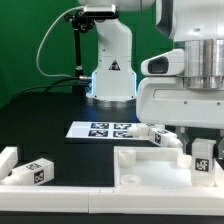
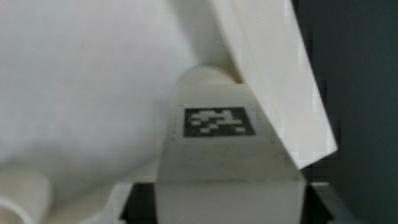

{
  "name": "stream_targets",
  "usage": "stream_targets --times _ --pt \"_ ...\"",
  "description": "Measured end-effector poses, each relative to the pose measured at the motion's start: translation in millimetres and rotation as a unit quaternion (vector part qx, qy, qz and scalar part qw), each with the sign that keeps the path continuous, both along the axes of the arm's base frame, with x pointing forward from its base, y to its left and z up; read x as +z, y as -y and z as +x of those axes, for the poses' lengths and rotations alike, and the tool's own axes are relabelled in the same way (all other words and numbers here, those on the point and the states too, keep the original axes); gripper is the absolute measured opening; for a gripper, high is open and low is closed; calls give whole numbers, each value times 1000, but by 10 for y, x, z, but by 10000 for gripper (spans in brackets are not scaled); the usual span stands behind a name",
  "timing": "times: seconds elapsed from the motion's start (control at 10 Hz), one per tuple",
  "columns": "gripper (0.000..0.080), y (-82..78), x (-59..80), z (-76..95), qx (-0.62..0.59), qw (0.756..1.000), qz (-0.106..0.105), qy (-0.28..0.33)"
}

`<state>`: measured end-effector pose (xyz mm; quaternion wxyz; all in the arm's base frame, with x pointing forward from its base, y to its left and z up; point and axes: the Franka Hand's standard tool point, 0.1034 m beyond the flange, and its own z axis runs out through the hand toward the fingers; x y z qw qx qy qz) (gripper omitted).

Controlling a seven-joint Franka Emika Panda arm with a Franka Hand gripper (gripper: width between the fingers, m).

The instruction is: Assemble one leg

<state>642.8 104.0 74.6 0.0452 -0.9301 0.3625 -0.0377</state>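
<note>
My gripper (image 1: 204,146) is shut on a leg (image 1: 203,162), a small white square post with a black-and-white tag, held upright over the right corner of the white panel (image 1: 140,168) in the exterior view. In the wrist view the leg (image 2: 217,120) runs out from between my dark fingers (image 2: 146,196), and its far end lies at the panel's raised rim (image 2: 267,60). I cannot tell whether the leg touches the panel.
The marker board (image 1: 104,129) lies behind the panel, in front of the robot base (image 1: 110,70). One more leg lies at the exterior view's left, and another leg (image 1: 160,135) lies behind the panel near my gripper.
</note>
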Motion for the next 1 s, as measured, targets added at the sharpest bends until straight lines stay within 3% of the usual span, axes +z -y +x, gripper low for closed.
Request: stream_targets --times 0.1,0.3,0.5,0.7,0.8,0.9,1.0 --pt "285 7 -7 -7 -104 994 20 -7" --pt "285 -3 -8 -26 -247 968 39 -19" --pt "287 -54 -2 -35 -373 925 57 -29" --pt "288 -53 -4 -38 -397 915 60 -36" --pt "288 -57 -4 -39 -374 925 59 -34" --pt "472 -58 -6 -40 -359 931 56 -33" --pt "472 -65 -13 -44 -250 967 45 -24"
